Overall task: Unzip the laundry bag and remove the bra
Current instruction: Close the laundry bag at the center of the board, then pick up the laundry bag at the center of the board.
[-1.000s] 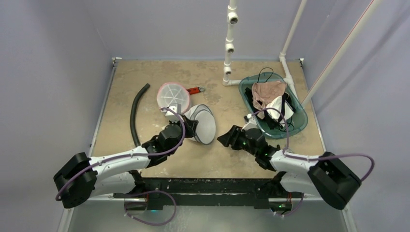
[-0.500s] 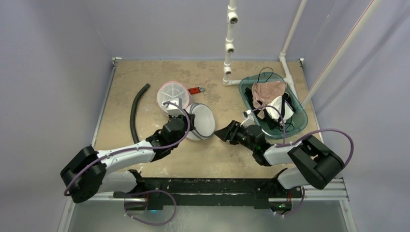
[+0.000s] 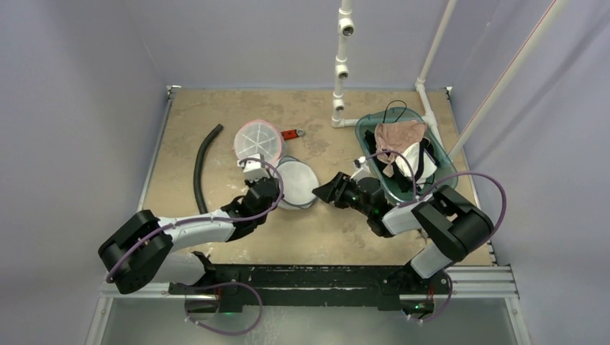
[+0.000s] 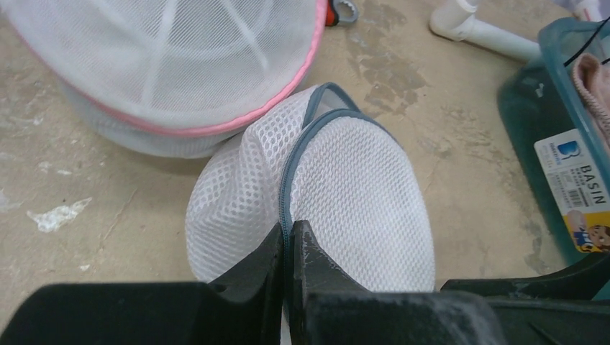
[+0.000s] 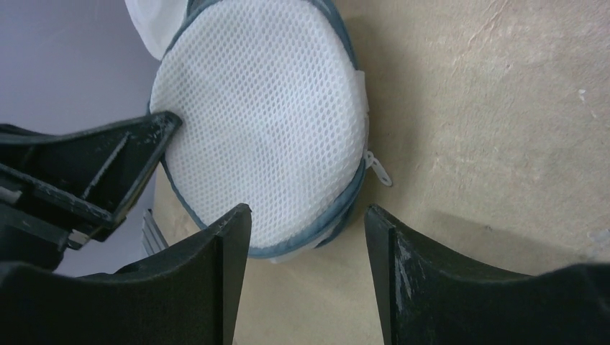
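The laundry bag point(image 3: 296, 185) lies mid-table, left gripper point(image 3: 279, 188) at its left, right gripper point(image 3: 325, 192) at its right; mesh basket point(image 3: 257, 140) just behind, basin point(image 3: 447, 176) right, apparently holding clothes point(image 3: 399, 136).

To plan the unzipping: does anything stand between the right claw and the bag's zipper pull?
Nothing visible does. The zipper pull lies bare at the bag's side, just ahead of the open right claw.

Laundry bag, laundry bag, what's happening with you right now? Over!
Left gripper shut on grey edge of laundry bag. Right gripper open beside zipper pull. Bag looks zipped. Pink-rimmed mesh bag close behind, pull unblocked.
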You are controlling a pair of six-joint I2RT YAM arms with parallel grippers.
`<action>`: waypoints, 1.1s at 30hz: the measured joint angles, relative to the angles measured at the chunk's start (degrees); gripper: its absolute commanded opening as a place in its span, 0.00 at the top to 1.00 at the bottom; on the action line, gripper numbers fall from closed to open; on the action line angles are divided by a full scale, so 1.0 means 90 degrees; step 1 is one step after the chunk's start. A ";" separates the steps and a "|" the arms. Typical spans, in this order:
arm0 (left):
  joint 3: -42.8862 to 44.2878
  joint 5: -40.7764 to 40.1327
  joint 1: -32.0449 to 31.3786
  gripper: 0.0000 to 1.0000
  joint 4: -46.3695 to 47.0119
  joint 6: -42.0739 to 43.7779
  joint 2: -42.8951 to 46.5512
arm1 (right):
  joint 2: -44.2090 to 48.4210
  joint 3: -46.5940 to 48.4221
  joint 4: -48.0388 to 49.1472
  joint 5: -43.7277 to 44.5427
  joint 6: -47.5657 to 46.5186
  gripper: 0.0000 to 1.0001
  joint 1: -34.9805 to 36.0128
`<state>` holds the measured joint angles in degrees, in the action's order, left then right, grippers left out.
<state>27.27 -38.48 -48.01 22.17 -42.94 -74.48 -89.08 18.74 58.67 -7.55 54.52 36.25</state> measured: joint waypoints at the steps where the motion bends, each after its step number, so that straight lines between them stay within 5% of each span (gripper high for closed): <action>1: -0.0083 -0.0036 0.0000 1.00 0.0000 -0.0068 -0.0002 | -0.0104 0.0075 0.0000 0.0000 0.0034 0.39 -0.0007; 21: -0.0573 -0.0112 0.0000 1.00 -0.0036 -0.0500 -0.0046 | -0.1690 0.0600 0.0962 -0.0760 0.0682 0.62 -0.0226; 26: -0.0593 -0.0109 0.0002 1.00 0.0005 -0.0503 -0.0078 | -0.1817 0.0792 0.1008 -0.0925 0.0680 0.73 -0.0226; 31: -0.0622 -0.0102 0.0005 1.00 0.0000 -0.0510 -0.0075 | -0.1889 0.0894 0.0986 -0.0993 0.0665 0.99 -0.0231; 33: -0.0622 -0.0073 0.0005 1.00 -0.0041 -0.0532 -0.0044 | -0.1763 0.0894 0.0857 -0.0996 0.0624 1.00 -0.0231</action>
<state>21.67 -39.13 -47.97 21.80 -47.72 -74.87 -104.95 26.79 66.39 -16.51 60.14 34.17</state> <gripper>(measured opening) 0.019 0.052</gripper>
